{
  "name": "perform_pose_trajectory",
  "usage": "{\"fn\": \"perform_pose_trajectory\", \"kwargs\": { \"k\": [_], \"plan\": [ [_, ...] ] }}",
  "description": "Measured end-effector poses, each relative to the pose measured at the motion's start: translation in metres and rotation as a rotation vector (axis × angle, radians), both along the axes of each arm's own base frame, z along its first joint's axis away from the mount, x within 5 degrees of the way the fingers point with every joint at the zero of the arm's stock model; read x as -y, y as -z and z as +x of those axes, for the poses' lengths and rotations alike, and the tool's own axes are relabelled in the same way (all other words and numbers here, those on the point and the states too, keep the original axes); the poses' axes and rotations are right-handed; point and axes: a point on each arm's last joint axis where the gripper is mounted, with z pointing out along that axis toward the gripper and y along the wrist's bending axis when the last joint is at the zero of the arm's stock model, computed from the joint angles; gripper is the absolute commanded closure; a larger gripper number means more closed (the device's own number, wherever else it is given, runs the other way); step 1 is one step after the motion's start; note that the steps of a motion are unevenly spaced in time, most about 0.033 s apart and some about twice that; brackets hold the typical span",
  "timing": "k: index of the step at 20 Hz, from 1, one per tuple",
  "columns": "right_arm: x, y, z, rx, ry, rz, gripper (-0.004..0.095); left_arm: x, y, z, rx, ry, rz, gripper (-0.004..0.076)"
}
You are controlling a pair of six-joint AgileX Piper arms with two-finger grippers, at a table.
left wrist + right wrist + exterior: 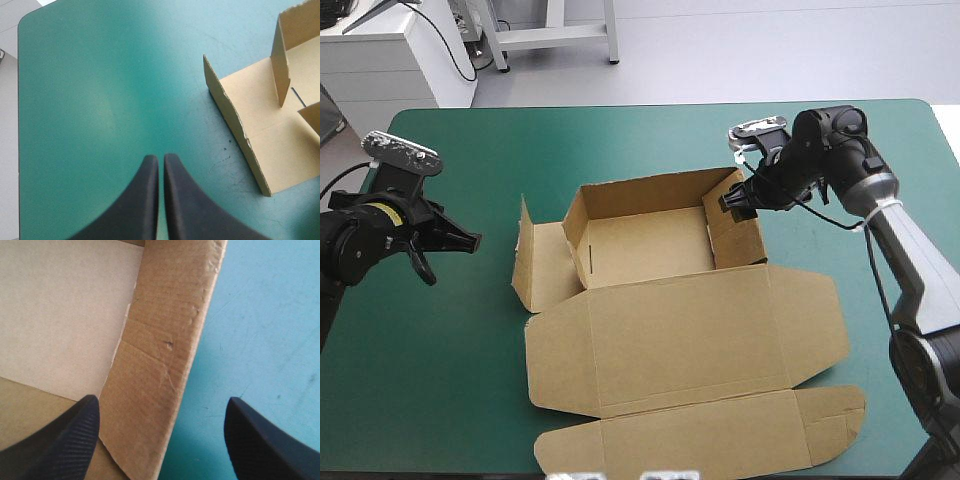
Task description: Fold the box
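The brown box [670, 330] lies mid-table as an open tray with walls raised at the back. Its lid panels lie flat toward the front edge. A left side flap [240, 125] stands half raised beside the tray. My right gripper [732, 203] is open at the tray's right wall [165, 355]. The wall stands between its fingers, one finger [65, 435] inside the tray and the other outside over the cover. My left gripper [472, 242] hangs shut over the cover, well left of the flap, with nothing in it. In its own view the left gripper [160, 159] points along the table beside the flap.
The teal-green cover [440, 380] stretches between the left gripper and the box, and also right of the tray [270, 315]. The flat lid's outer flap [700, 440] reaches close to the table's front edge.
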Motion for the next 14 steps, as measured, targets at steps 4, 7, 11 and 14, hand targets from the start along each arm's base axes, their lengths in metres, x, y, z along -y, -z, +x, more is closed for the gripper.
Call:
{"fn": "perform_pose_trajectory", "kwargs": {
  "k": [4,7,11,14],
  "plan": [
    [-0.006,0.044,0.022,-0.109,0.008,-0.028,0.0256,0.0,0.0,0.0,0.0,0.0,0.0,0.0706],
    [-0.009,0.067,0.031,-0.162,0.012,-0.042,0.0334,0.0,0.0,0.0,0.0,0.0,0.0,0.0706],
    [-0.01,0.079,0.036,-0.19,0.019,-0.043,0.0709,0.0,0.0,0.0,0.0,-0.009,-0.009,0.0706],
    [-0.011,0.081,0.037,-0.197,0.019,-0.045,0.0924,0.0,0.0,0.0,-0.002,-0.014,-0.015,0.0714]
  ]
}}
